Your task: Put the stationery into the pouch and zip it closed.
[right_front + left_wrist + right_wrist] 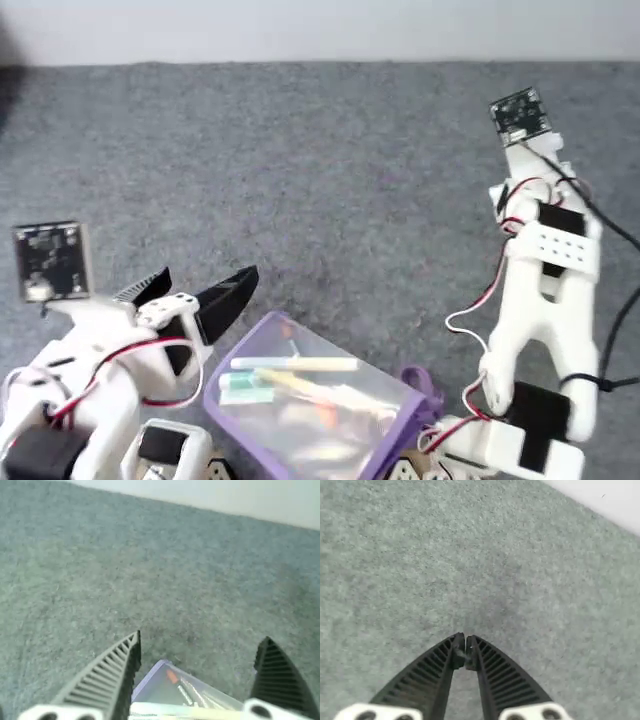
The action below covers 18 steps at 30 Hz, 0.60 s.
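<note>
A clear pouch (300, 425) with purple trim lies at the table's near edge, holding a white pen (295, 364), a yellow and an orange pen and a green eraser (245, 388). Its purple pull tab (418, 381) sticks out on the right side. My left gripper (207, 272) hovers open just left of the pouch; in the left wrist view the left gripper (201, 638) stands wide apart with the pouch corner (167, 687) below it. My right gripper (465, 637) is shut with nothing in it, above bare carpet. The right arm (545, 300) is stretched forward at the right.
Grey carpet (330, 180) covers the whole table, with open room in the middle and far part. A pale wall (320, 30) runs along the back edge.
</note>
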Tool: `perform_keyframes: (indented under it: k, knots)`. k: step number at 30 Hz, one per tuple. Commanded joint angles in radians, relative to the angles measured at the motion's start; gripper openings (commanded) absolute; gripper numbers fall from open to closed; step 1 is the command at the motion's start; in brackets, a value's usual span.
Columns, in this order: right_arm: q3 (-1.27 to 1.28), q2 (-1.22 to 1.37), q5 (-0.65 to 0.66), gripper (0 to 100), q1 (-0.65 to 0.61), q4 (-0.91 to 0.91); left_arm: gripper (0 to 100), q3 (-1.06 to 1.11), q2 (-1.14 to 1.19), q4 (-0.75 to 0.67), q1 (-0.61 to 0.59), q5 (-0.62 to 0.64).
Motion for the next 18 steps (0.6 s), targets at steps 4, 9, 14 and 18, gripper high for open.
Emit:
perform_keyframes:
  k: [4, 9, 14, 18]
  knots:
    - [-0.02, -0.131, -0.15, 0.8, 0.001, 0.22, 35, 0.05, 0.002, -0.02, -0.097, 0.005]
    - [-0.02, -0.226, -0.25, 0.8, 0.005, 0.438, 35, 0.101, -0.002, 0.002, -0.147, 0.005]
    - [-0.017, -0.275, -0.325, 0.8, 0.053, 0.515, 35, 0.154, -0.002, 0.0, -0.215, 0.005]
    - [-0.02, -0.311, -0.376, 0.8, 0.134, 0.642, 35, 0.189, -0.002, 0.005, -0.313, 0.005]
